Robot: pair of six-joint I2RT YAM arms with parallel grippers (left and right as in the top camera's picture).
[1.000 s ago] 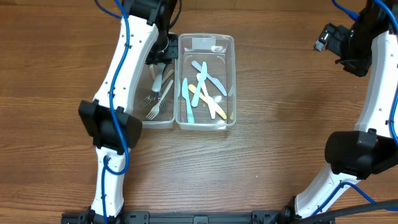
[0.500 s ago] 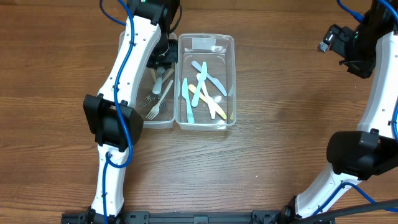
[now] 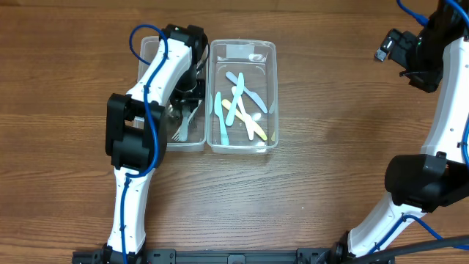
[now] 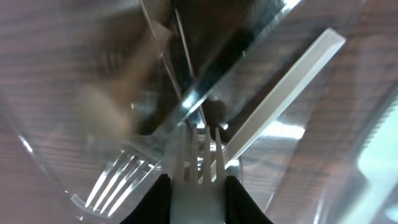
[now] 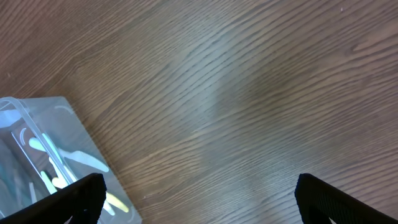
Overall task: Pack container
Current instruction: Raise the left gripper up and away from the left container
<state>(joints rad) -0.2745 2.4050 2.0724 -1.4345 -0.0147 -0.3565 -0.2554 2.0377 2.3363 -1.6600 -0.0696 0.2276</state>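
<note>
Two clear plastic containers stand side by side on the wooden table. The left container (image 3: 150, 51) holds several clear and white forks (image 3: 185, 121). The right container (image 3: 242, 48) holds blue and yellow knives (image 3: 242, 103). My left gripper (image 3: 187, 89) reaches down into the left container and is shut on a white fork (image 4: 199, 180), tines pointing away among the other forks (image 4: 118, 177). My right gripper (image 5: 199, 199) is wide open and empty, high over bare table at the far right; the right container (image 5: 37, 149) shows at its left edge.
The left arm (image 3: 157, 81) lies over the left container and hides part of it. The right arm (image 3: 440, 110) stands along the right edge. Bare wood lies between the containers and the right arm.
My left gripper has come down from the container's back end into the left container with the white fork. The right arm has barely moved.
</note>
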